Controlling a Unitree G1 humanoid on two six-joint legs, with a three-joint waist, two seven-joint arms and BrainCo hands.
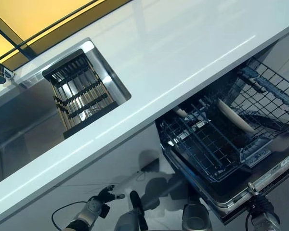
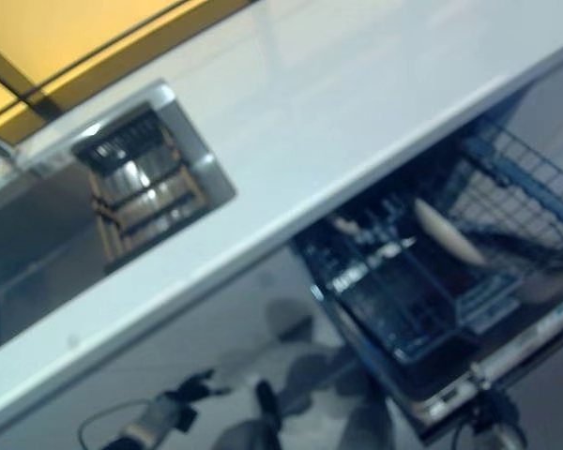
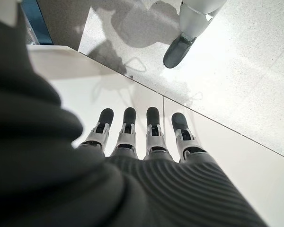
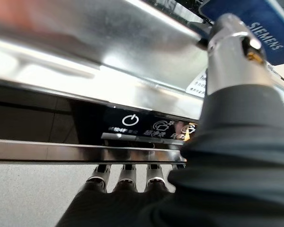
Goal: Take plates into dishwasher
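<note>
Right hand (image 4: 132, 182) at dishwasher door (image 4: 109, 71) edge; plate (image 1: 235, 116) in rack (image 1: 216, 144) beyond.

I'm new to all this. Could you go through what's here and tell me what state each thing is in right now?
Dishwasher door: open, folded down.
Lower rack: pulled out over the door.
Plate: standing on edge in the rack.
Sink rack: sitting in the sink, holding nothing.
Left hand: open, holding nothing, low beside the cabinet front.
Right hand: at the door's front edge, fingers under it.
</note>
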